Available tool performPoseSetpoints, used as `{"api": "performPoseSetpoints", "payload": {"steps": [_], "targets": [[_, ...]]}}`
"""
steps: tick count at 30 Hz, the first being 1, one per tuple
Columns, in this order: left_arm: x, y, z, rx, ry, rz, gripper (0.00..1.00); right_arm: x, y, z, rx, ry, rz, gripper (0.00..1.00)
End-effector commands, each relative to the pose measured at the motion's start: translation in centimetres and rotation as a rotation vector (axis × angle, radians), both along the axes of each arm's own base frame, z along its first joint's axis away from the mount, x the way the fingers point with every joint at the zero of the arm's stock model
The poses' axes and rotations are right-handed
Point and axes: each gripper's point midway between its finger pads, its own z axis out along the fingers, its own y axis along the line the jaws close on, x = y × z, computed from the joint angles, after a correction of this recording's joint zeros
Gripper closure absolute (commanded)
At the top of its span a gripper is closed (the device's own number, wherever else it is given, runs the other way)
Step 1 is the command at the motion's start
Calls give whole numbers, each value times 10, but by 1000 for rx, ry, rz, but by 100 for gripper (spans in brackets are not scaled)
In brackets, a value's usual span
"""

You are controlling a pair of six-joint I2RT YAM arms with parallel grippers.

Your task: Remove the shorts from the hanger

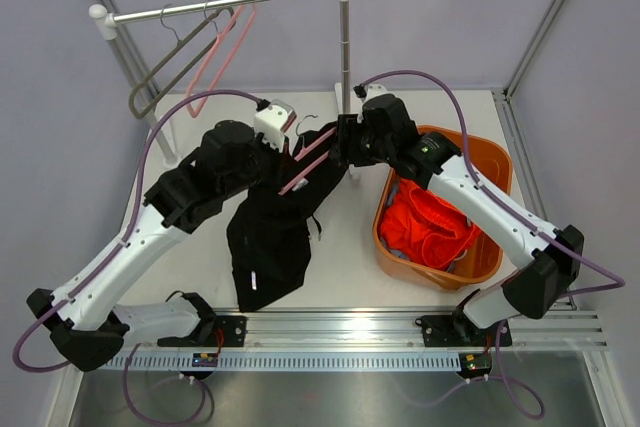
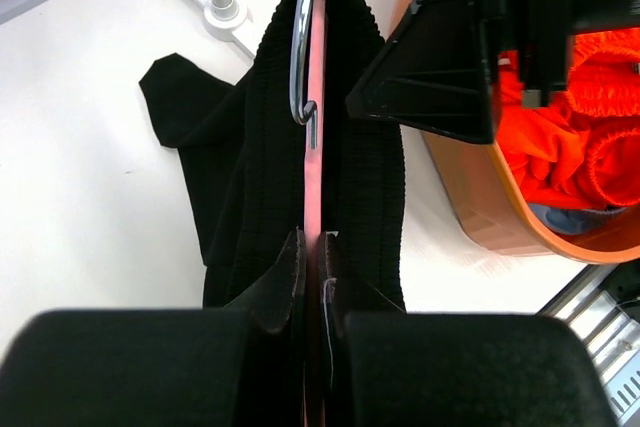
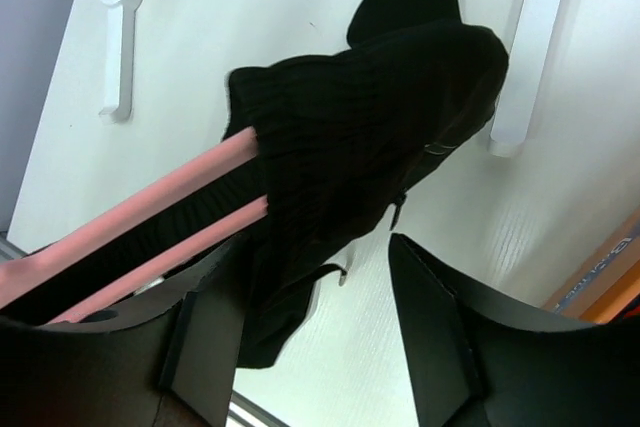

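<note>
While my left gripper (image 2: 312,247) is clamped on the frame of the pink hanger (image 2: 315,117), holding it between the two arms above the table (image 1: 345,257), my right gripper (image 3: 315,252) stands wide, its fingers (image 3: 440,337) set to either side of the ribbed waistband of the black shorts (image 1: 268,247). The shorts are draped over the hanger, with the waistband gathered round its bars below the metal hook (image 2: 298,47) and the legs trailing down toward the table (they appear to rest on it, though the top view does not settle this). As I judge it, the hold is divided on purpose: one hand fixes the frame so that the other can draw cloth off without the frame following. The right fingers pinch nothing yet, and I cannot tell whether either pad grazes the fabric. To my right sits the orange basket (image 1: 497,162), with the orange shorts (image 1: 430,222) heaped inside and a sliver of light blue cloth (image 2: 562,217) beneath them, probably the third pair. Behind, the rail (image 1: 225,2) carries a grey hanger (image 1: 165,72) and a spare hanger (image 1: 222,52), both bare. Two pairs therefore look done and the black pair is last. The next move calls for closing on the waistband and pulling toward the basket.
</note>
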Motion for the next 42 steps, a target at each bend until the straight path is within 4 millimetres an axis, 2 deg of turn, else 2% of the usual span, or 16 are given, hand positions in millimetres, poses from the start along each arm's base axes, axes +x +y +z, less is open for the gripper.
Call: {"api": "performPoseSetpoints", "payload": {"steps": [1,2,4,5,7,8,10,16,24,34,42], "targets": [[-15,2,36,-102,-79,-37,100,10,7,27,39,-71,-21,39],[-18,4,35,-99,-75,-40,100,12,7,26,36,-73,-22,47],[-21,7,35,-96,-74,-39,100,12,7,28,35,-76,-24,55],[-24,10,35,-96,-76,-38,100,14,7,28,34,-77,-27,67],[-27,13,33,-91,-72,-38,100,14,7,30,31,-79,-30,76],[-30,17,31,-88,-69,-38,100,15,7,30,27,-82,-31,86],[-33,19,25,-77,-56,-39,100,18,4,30,15,-88,-48,90],[-47,21,16,-64,-31,-88,100,26,-5,34,-25,-113,-91,93],[-66,30,8,-59,-18,-132,100,42,-29,34,-65,-122,-166,93],[-80,41,28,-102,-86,-153,100,49,-42,28,-82,-110,-200,95],[-87,37,42,-144,-130,-202,100,45,-38,22,-71,-90,-173,100]]}}
